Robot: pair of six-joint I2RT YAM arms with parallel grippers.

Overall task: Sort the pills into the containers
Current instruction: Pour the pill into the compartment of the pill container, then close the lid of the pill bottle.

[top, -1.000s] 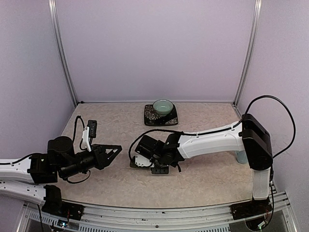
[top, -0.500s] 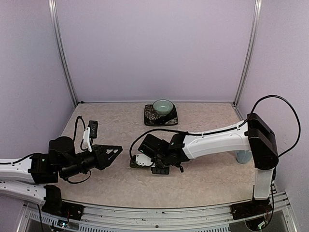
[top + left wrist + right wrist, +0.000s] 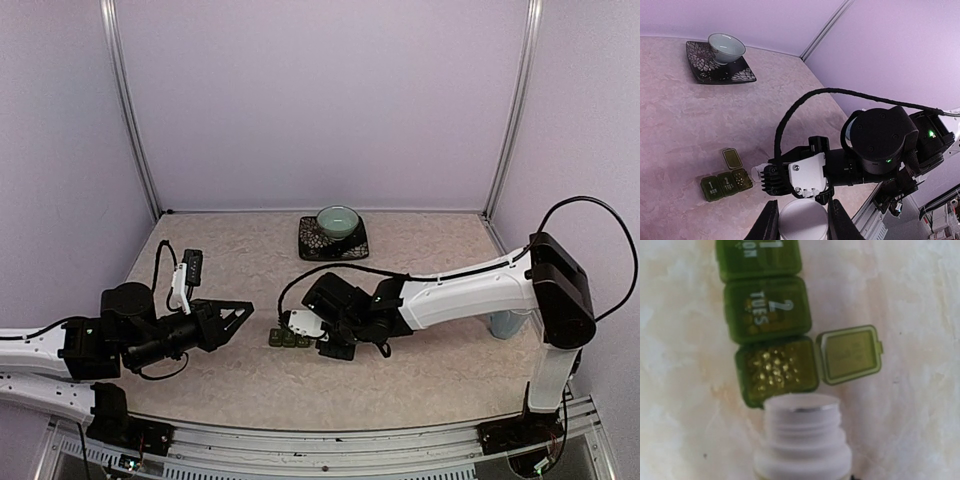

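Near the middle of the beige marbled tabletop (image 3: 420, 380) lies the dark green plastic strip of three joined square containers (image 3: 288, 339), set roughly left to right. Its two left compartments, marked 1 MON and 2 TUES, are lidded. The right one has its lid (image 3: 850, 354) swung out toward the far side and holds small yellowish pills (image 3: 774, 367). The right gripper (image 3: 303, 328) is clamped on a small white plastic bottle (image 3: 802, 437), whose threaded open mouth sits just beside that open compartment. The left gripper (image 3: 803, 224), well to the left, is closed on a round white cap (image 3: 802, 216). A teal ceramic bowl (image 3: 338, 219) sits on a black patterned square plate (image 3: 312, 243) at the far edge.
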